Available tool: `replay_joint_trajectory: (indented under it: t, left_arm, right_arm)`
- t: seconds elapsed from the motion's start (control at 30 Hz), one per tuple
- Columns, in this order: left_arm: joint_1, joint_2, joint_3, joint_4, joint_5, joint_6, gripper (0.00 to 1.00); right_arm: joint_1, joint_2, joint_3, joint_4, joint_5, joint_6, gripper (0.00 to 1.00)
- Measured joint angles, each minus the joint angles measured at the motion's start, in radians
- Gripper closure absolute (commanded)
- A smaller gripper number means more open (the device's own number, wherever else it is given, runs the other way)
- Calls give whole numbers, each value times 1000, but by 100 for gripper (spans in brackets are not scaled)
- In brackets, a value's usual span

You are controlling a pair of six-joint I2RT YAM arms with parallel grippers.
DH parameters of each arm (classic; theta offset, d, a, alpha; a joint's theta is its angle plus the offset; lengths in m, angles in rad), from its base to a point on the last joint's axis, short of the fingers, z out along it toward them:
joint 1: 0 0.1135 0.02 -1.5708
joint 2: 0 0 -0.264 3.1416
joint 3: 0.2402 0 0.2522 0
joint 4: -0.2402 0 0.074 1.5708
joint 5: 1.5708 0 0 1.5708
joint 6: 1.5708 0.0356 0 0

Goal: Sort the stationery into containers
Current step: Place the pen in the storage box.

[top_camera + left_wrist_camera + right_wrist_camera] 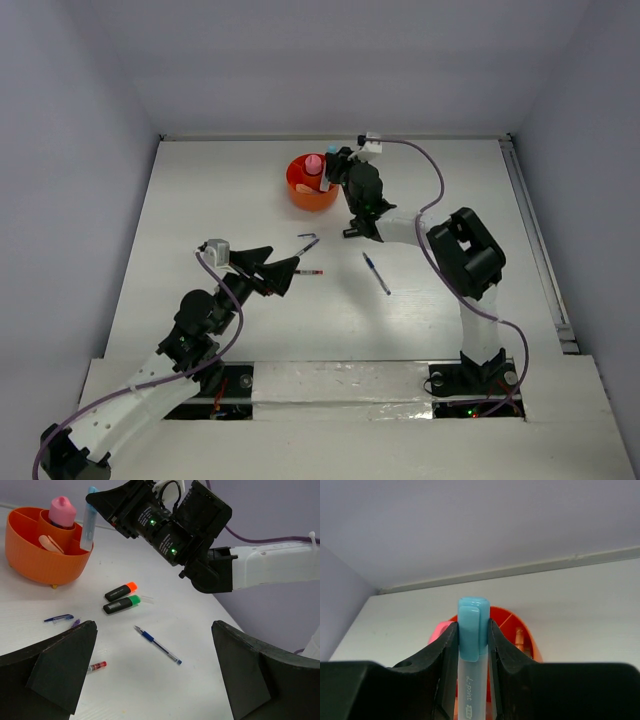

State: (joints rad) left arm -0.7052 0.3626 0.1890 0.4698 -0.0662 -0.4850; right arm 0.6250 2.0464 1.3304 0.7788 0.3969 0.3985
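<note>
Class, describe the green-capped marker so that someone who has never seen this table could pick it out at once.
Find the orange cup on the white table. Beside it on the tabletop two short black markers lie side by side. The green-capped marker is the one farther from the cup; the orange-capped marker next to it differs in cap colour.
</note>
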Motion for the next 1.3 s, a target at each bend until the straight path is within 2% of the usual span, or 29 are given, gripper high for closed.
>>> replay_joint_trajectory:
  t: [0.33, 0.6, 0.67, 0.8, 1.0, 1.3]
  left_arm:
    - [0, 7, 0, 0, 0, 6, 1]
    - [0, 6, 0, 0, -2, 6, 1]
    - [0, 6, 0, 0, -3, 6, 1]
    - [0, 1, 0, -1, -3, 6, 1]
    - [0, 0, 0, -3, -3, 6, 1]
    - [0, -12, 0, -4, -3, 6, 1]
  right_arm:
    - [37, 71, 18, 169, 148, -119, 100]
    - [82, 150, 53, 243, 210, -191, 100]
    - [90, 154, 50, 256, 224, -202, 97]
    - [106, 154, 22, 331, 249, -230, 79]
    - [121, 154, -18, 378, 261, -249, 70]
    - [126, 150, -91, 404, 261, -257, 50]
